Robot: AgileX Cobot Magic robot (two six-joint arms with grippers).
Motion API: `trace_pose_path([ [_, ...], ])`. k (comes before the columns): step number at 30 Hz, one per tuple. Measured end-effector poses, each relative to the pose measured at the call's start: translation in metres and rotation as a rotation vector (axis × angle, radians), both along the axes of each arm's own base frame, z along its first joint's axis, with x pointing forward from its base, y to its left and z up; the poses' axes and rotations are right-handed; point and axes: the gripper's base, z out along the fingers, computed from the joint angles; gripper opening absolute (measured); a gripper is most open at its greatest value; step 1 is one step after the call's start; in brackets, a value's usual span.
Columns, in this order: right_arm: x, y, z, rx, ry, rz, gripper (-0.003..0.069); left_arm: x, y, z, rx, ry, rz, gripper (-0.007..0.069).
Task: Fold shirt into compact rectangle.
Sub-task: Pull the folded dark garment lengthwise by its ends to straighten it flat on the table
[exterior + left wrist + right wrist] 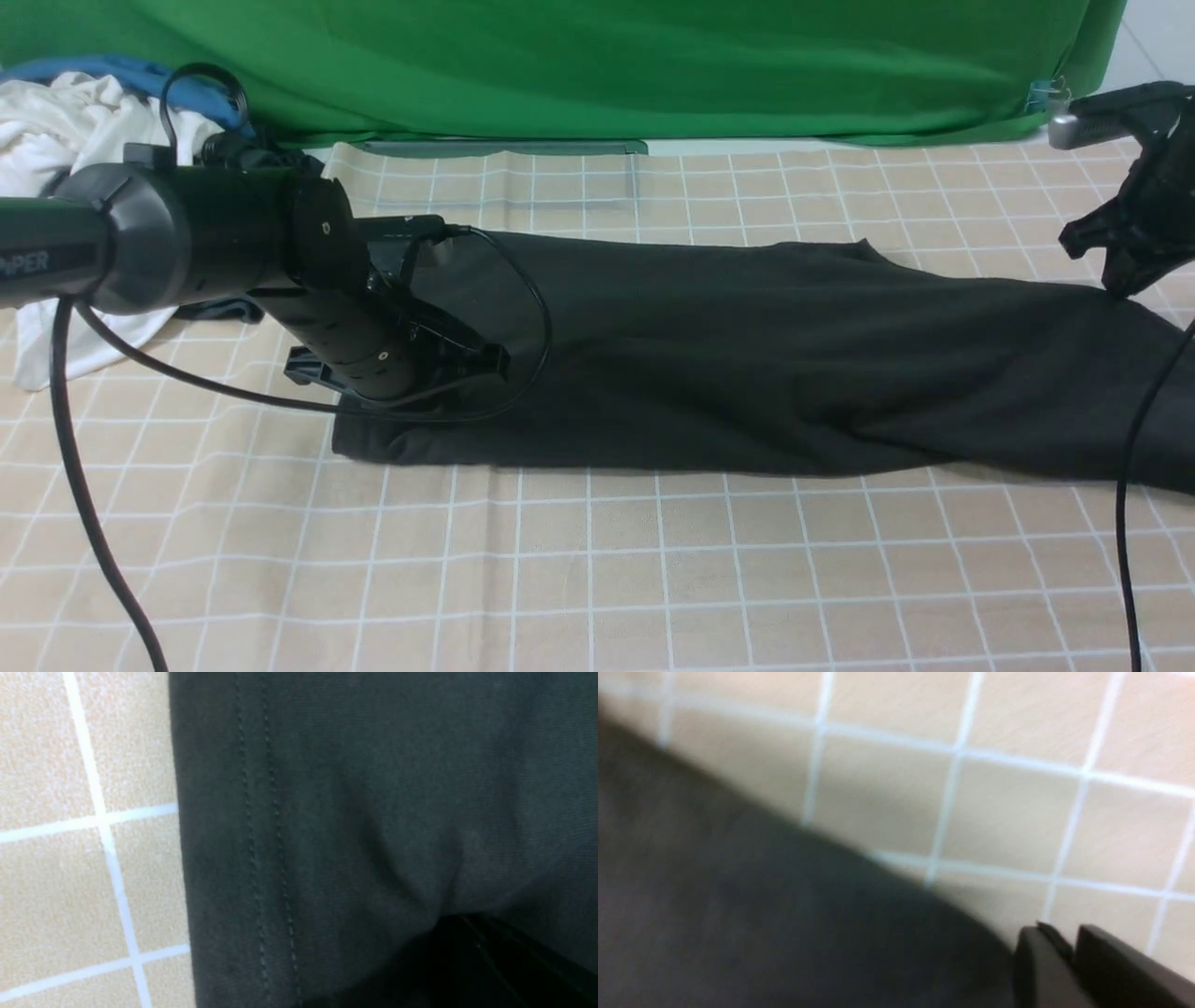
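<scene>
Left gripper (485, 359) lies low on the left end of the shirt (747, 355), closed. In the left wrist view the cloth puckers toward the dark jaws, so I judge that it pinches fabric there just inside the hem (261, 858), whose double row of stitching runs beside the bare table (70, 882). Right gripper (1111, 261) hangs at the far right, over the shirt's far edge. In its own wrist view its tips (1064, 938) sit close together with a thin slit between them, blurred, so I cannot tell whether it is parted or closed. No cloth shows between them.

As for progress, the shirt lies flat on the table (653, 579) as one long, narrow dark band. No sleeve sticks out and no print shows, so the lengthwise folds look done. What is left, by my reading, is the crosswise folding: bringing one end over toward the other to shorten the band into a compact rectangle, then squaring it up. The right part is creased and needs tidying.

Its long axis runs left to right across the table, drifting nearer the robot toward the right, where it leaves the front view. The hemmed end points to the robot's left. A heap of white garment (56, 131) sits well apart at the far left.
</scene>
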Motion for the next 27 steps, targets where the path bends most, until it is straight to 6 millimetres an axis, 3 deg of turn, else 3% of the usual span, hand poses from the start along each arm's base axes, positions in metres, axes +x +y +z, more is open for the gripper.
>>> trace_pose_path([
  [4,-0.006,0.001,0.012,0.0,0.01,-0.029,0.0349,-0.001,0.0,0.008,-0.004,-0.018,-0.002,0.0019],
  [6,-0.013,0.002,0.026,0.001,0.022,-0.038,0.0371,-0.003,0.001,0.016,-0.008,-0.036,-0.004,0.0019],
  [9,-0.028,0.003,0.056,0.0,0.019,-0.048,0.0287,-0.009,0.003,0.041,-0.021,-0.094,-0.01,0.0019],
  [13,-0.053,0.005,0.099,-0.006,-0.049,-0.055,0.0074,-0.015,0.006,0.061,-0.013,-0.137,-0.026,0.0019],
  [16,-0.083,-0.001,0.121,-0.006,-0.079,-0.083,0.0037,-0.016,0.007,0.062,-0.006,-0.136,-0.031,0.0019],
  [19,-0.117,-0.018,0.117,0.003,-0.034,-0.151,0.004,-0.014,0.006,0.054,0.0,-0.113,-0.032,0.0019],
  [21,-0.136,-0.033,0.102,0.029,0.024,-0.233,0.0057,-0.012,0.005,0.044,0.004,-0.082,-0.028,0.0019],
  [25,-0.16,-0.061,0.069,0.112,0.079,-0.409,0.0194,-0.006,0.003,0.018,0.012,-0.034,-0.018,0.0019],
  [27,-0.169,-0.071,0.048,0.141,0.095,-0.475,0.0323,-0.003,0.003,0.005,0.018,-0.006,-0.012,0.0019],
])
